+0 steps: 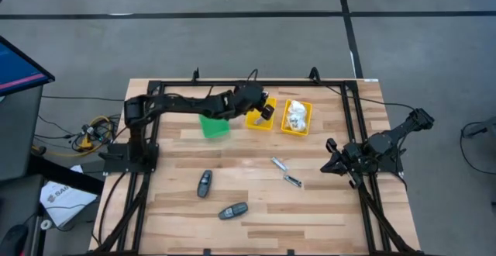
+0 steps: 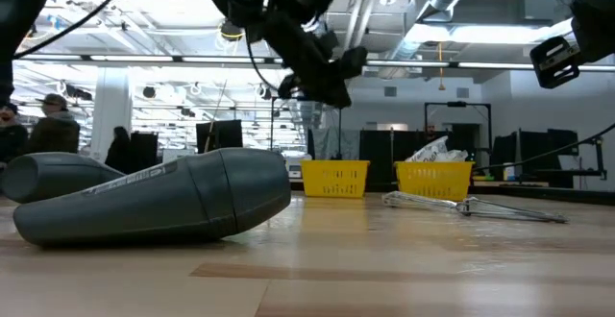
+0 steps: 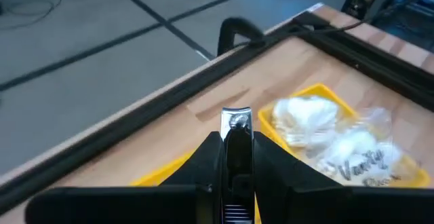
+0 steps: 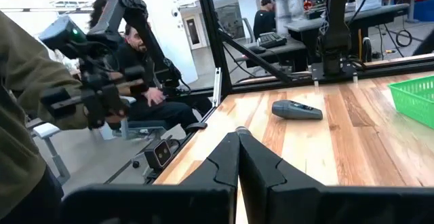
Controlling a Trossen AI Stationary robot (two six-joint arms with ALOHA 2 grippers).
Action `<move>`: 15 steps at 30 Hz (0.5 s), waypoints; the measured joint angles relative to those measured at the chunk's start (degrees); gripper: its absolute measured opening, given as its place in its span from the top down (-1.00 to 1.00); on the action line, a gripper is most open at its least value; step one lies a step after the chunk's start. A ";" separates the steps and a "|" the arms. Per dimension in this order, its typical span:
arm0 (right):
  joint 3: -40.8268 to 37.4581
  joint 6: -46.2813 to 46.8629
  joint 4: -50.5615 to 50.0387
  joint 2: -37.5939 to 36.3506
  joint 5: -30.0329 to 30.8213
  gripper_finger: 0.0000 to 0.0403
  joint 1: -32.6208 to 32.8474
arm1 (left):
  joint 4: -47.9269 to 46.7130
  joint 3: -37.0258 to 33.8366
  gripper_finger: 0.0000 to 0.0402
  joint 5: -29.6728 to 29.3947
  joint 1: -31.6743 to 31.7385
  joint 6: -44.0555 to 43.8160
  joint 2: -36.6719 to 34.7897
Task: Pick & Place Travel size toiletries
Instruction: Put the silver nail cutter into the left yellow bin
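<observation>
My left gripper [image 1: 266, 110] hangs over the left yellow bin [image 1: 256, 122] at the far middle of the table, shut on a thin silver metal piece [image 3: 236, 121]. The right yellow bin [image 1: 297, 117] holds crinkly white packets [image 3: 319, 125]. Two more silver pieces [image 1: 277, 163] [image 1: 293, 181] lie flat on the table's middle. Two dark grey oval gadgets [image 1: 204, 183] [image 1: 232, 210] lie flat nearer the front. My right gripper [image 1: 329, 163] waits shut and empty at the table's right side. My left gripper pinches the silver piece between its two fingers, and the piece's end [image 3: 236, 117] sticks out past the fingertips. The fingers lie along the piece. It is lifted clear, above the left yellow bin.
A green bin [image 1: 215, 126] stands just left of the yellow bins, under the left arm. A black frame rail [image 1: 248, 83] runs along the table's far edge and down both sides. People sit beyond the table in the right wrist view [image 4: 146, 81].
</observation>
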 joint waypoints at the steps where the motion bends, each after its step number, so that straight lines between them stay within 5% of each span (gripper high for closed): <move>1: 0.00 0.00 0.00 0.01 -0.01 1.00 0.00 | 0.00 0.00 0.78 0.45 0.19 -0.49 0.38; 15: 0.00 -0.02 0.00 0.00 -0.02 1.00 -0.02 | -1.25 0.00 0.78 1.10 -1.51 -4.86 8.86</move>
